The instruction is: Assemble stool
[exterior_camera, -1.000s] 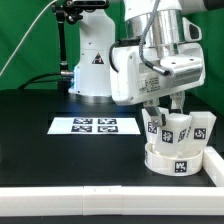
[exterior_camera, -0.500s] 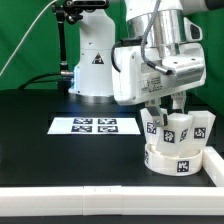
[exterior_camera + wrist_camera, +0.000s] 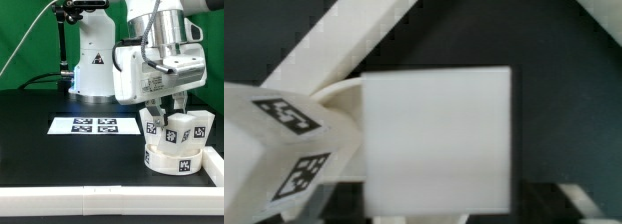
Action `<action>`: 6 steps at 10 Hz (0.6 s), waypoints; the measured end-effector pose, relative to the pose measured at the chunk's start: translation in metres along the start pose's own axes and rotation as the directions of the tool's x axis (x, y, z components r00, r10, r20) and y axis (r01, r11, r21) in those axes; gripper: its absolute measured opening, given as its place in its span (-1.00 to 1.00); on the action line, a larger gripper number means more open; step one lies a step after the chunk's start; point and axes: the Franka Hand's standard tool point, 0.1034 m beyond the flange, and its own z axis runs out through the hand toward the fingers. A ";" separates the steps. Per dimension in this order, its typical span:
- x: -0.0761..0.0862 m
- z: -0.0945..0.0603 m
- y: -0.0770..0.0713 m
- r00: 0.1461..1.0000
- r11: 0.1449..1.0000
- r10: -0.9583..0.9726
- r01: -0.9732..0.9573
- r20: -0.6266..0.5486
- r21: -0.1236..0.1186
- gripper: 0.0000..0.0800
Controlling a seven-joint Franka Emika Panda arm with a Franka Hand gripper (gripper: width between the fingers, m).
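The seat (image 3: 172, 158) sits on the black table (image 3: 60, 160) at the exterior view's right, against a white bar (image 3: 100, 193). Legs (image 3: 186, 128) stand on it, so assembly looks well along. The gripper (image 3: 172, 108) hangs over one leg; its jaws pinch it. The marker board (image 3: 93, 126) lies well apart.

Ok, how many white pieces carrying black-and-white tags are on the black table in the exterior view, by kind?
Round ring-shaped white plastic seat: 1
Small blocky white plastic legs, standing on the seat: 3 visible
Flat white marker board: 1
Total: 5
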 end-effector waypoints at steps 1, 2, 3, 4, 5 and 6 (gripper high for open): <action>-0.001 -0.001 0.000 1.000 1.000 -0.018 0.018 0.000 -0.001 0.30; -0.005 -0.005 0.001 0.998 0.998 -0.069 0.069 0.009 -0.007 0.52; -0.009 -0.012 0.002 0.997 0.997 -0.069 0.070 0.022 -0.013 0.52; -0.013 -0.018 0.001 0.994 0.994 -0.107 0.108 0.035 -0.010 0.61; -0.012 -0.016 0.001 0.985 0.985 -0.171 0.172 0.031 -0.007 0.62; -0.010 -0.015 0.001 0.968 0.968 -0.251 0.252 0.028 -0.006 0.62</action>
